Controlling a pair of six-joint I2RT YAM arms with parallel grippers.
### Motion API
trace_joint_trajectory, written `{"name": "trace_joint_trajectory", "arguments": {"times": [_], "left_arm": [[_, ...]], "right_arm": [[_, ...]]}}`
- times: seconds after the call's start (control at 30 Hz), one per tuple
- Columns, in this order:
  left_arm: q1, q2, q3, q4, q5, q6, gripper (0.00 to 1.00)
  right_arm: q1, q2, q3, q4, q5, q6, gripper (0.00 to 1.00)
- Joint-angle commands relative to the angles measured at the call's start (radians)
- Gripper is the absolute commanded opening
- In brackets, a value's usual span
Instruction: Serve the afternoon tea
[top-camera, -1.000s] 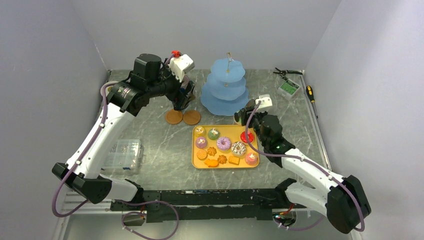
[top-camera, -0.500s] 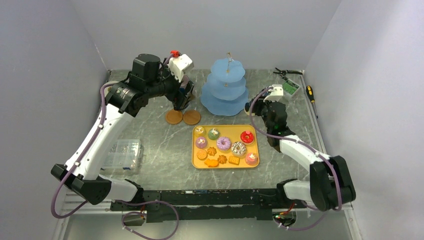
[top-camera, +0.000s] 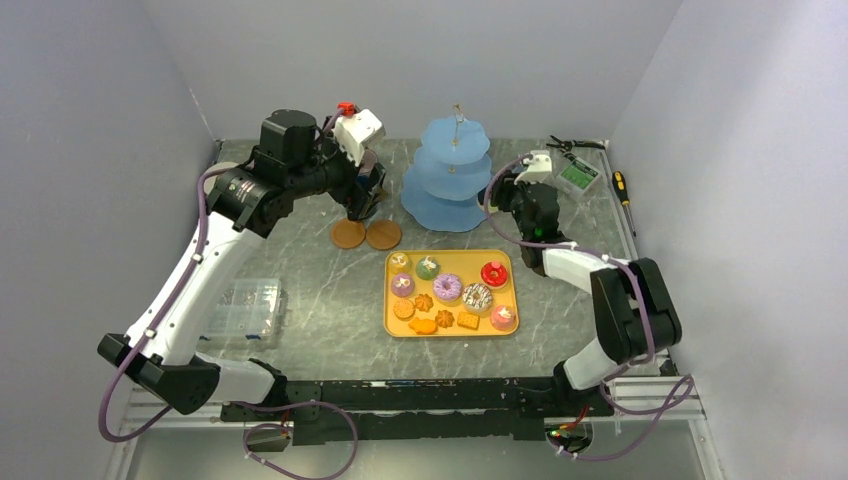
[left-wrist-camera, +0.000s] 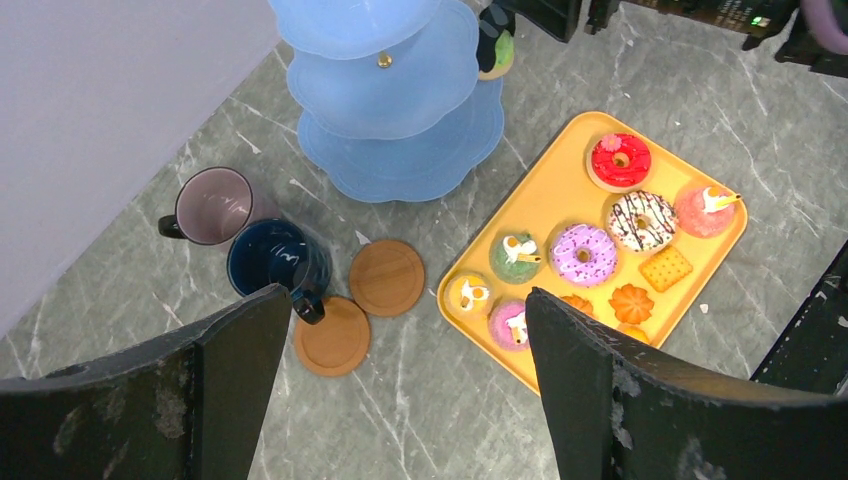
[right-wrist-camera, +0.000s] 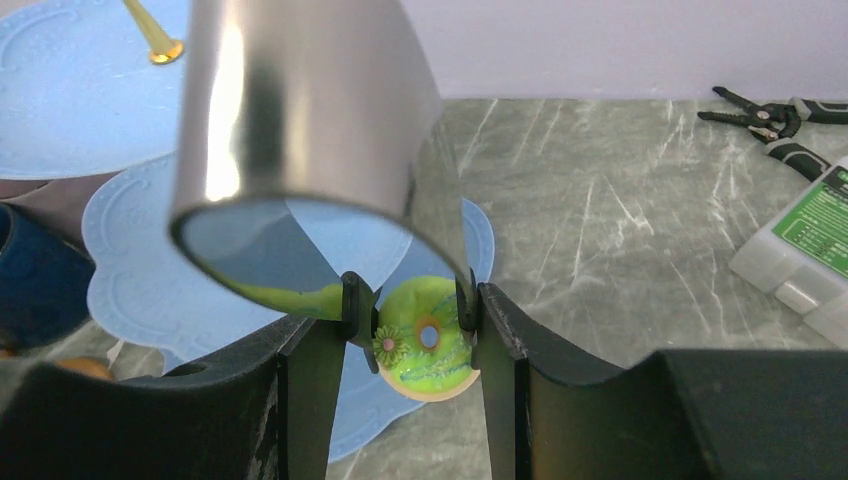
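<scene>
We see the right gripper closed on a pair of tongs. Its 2 fingers squeeze the tong arms together so that the tips pinch a green doughnut by its sides. Working through the tongs makes sense to us: the narrow tips suit a small iced treat better than the broad fingers would, and they stay off the icing.

The doughnut hangs at the right side of the light-blue stand, over the rim of the lowest of its 3 tiers and just beside the middle one. We cannot tell whether it touches the plate yet. In the left wrist view the visible parts of the tiers carry no treat, so we judge this to be the 1st piece going up. The other cakes and biscuits sit on the yellow tray in front of the stand.

The left gripper is spread wide and holds nothing. It hovers above the dark-blue mug, the mauve mug and the 2 brown coasters, which lie side by side to the left of the stand. Neither mug is on a coaster; the dark-blue one stands just beside the nearer one. We read this pose as readiness to lift a mug onto a coaster, well apart from the right arm so the 2 arms do not cross.
</scene>
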Motion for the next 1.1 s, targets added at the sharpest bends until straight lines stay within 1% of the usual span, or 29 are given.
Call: {"name": "trace_joint_trajectory", "arguments": {"times": [0.0, 0.2, 0.33, 0.4, 0.53, 0.63, 0.8, 1.07], "left_arm": [[0.001, -0.025, 0.01, 0.022, 0.024, 0.015, 0.93], [0.001, -0.028, 0.002, 0.024, 0.035, 0.019, 0.93], [0.001, -0.03, -0.004, 0.029, 0.048, 0.019, 0.93], [0.001, -0.03, -0.007, 0.032, 0.056, 0.018, 0.93], [0.001, -0.03, -0.011, 0.036, 0.064, 0.019, 0.93], [0.001, -0.032, -0.01, 0.033, 0.066, 0.022, 0.93], [0.001, -0.037, -0.009, 0.033, 0.067, 0.021, 0.93], [0.001, -0.05, -0.012, 0.029, 0.082, 0.015, 0.93]], "right_arm": [[-0.012, 0.069, 0.086, 0.146, -0.032, 0.015, 0.47], [-0.023, 0.165, 0.145, 0.179, -0.053, 0.016, 0.47], [-0.026, 0.193, 0.145, 0.211, -0.064, 0.032, 0.48], [-0.026, 0.201, 0.134, 0.223, -0.067, 0.039, 0.53], [-0.026, 0.194, 0.091, 0.248, -0.06, 0.051, 0.66], [-0.026, 0.175, 0.06, 0.254, -0.066, 0.054, 0.69], [-0.028, 0.116, 0.009, 0.262, -0.072, 0.064, 0.71], [-0.026, -0.089, -0.116, 0.203, -0.09, 0.067, 0.7]]}}
